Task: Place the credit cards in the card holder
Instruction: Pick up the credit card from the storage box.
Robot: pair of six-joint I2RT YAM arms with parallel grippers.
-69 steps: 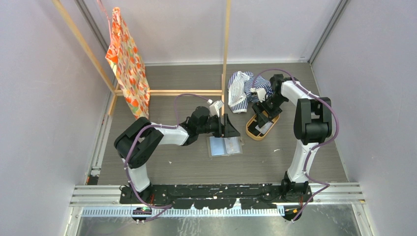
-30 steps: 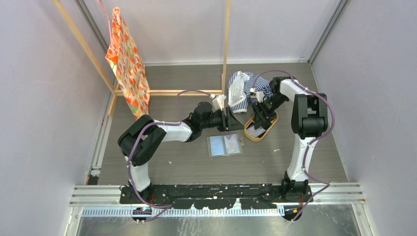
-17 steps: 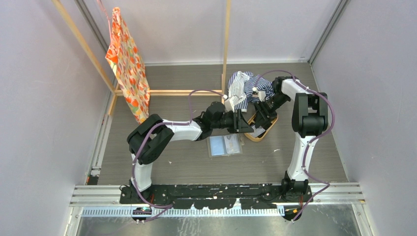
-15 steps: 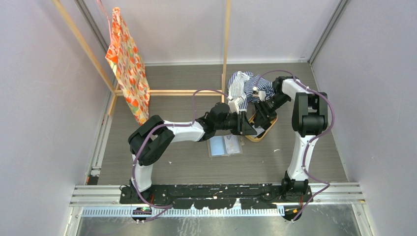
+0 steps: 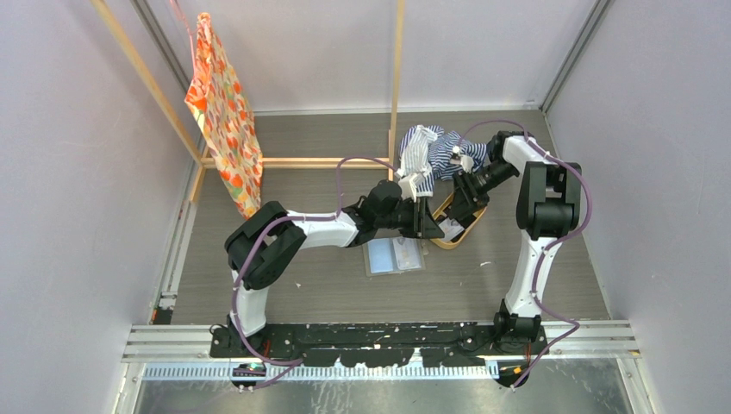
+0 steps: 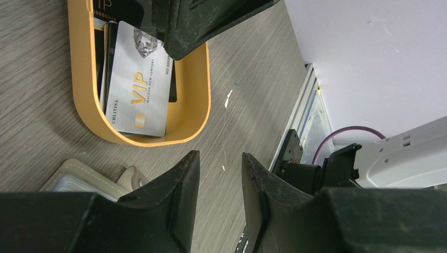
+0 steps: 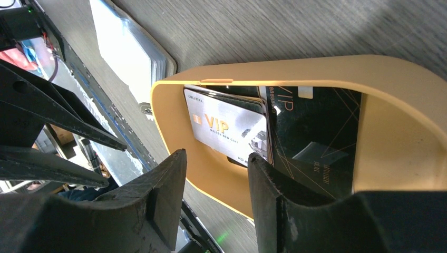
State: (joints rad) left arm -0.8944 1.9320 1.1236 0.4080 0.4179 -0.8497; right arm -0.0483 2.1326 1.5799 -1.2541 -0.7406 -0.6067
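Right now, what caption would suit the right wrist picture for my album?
Open right gripper hovering over the orange tray, where a silver VIP card lies atop black cards.

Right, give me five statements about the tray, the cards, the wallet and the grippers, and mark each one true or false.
1. The silver VIP card lies in the tray, on top of black cards. True.
2. The card holder is folded shut. False: it lies open on the table, beside the tray.
3. The left gripper holds a card. False: its jaws stand apart with nothing between them.
4. The right gripper hangs over the tray, jaws apart. True.
5. The striped cloth lies inside the tray. False: it lies on the table, beyond the tray.
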